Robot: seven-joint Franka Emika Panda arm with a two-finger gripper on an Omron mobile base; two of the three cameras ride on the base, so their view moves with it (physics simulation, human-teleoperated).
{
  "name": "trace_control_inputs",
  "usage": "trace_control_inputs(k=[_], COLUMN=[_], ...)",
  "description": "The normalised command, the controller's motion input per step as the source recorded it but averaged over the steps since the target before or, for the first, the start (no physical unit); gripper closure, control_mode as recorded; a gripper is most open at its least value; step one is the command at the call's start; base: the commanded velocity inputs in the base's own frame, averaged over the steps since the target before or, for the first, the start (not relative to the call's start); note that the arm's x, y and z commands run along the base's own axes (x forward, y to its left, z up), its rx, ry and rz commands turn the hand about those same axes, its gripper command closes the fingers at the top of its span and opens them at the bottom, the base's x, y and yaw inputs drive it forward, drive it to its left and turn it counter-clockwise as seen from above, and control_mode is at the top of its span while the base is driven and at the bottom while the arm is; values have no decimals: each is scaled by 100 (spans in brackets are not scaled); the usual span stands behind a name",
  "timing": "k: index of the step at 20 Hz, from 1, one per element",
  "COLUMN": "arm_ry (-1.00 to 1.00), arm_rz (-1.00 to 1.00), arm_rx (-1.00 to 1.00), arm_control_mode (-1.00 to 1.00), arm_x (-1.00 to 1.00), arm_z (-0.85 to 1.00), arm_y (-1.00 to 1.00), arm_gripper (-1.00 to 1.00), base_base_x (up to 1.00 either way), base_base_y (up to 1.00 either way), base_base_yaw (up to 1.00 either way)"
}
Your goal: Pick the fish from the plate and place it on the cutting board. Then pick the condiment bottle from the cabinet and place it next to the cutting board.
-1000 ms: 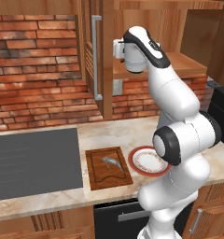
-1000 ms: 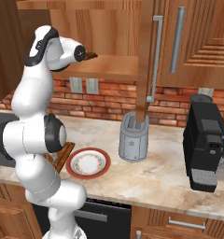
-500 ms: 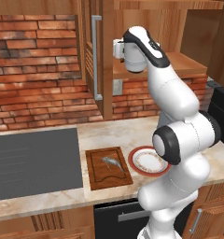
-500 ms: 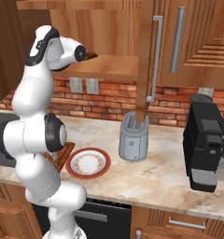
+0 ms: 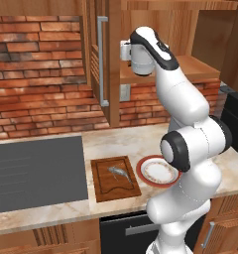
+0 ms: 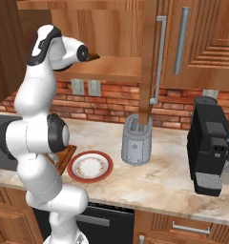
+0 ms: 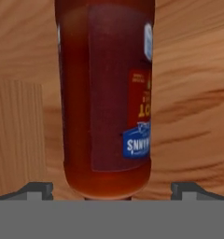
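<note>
With the fish [image 5: 120, 172] already on the cutting board [image 5: 115, 178], we centre our wide-open gripper [image 7: 112, 189] on the condiment bottle [image 7: 107, 93] at twelve o'clock before closing.

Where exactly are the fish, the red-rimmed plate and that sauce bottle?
fish [image 5: 119, 172]: left base view, mid-body, lying on the board.
plate [image 6: 76, 175]: right base view, its red-orange rim at the near left.
condiment bottle [image 7: 104, 93]: hand view, the dark label on its body.

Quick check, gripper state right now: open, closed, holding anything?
Gripper: open, jaws wide on either side of the small dark red-brown condiment bottle in the wooden cabinet; not gripping it yet.
</note>
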Motion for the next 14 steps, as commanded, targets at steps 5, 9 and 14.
trace_control_inputs(k=[5, 9, 14], arm_ry=[0, 0, 0], arm_rz=[0, 0, -1], arm_rx=[0, 0, 0], arm_control_mode=[-100, -100, -100], arm_x=[2, 0, 0], arm_z=[0, 0, 0], arm_y=[0, 0, 0], arm_gripper=[-100, -100, -100], base_base_x=[0, 0, 0], base_base_y=[0, 0, 0], base_base_yaw=[0, 0, 0])
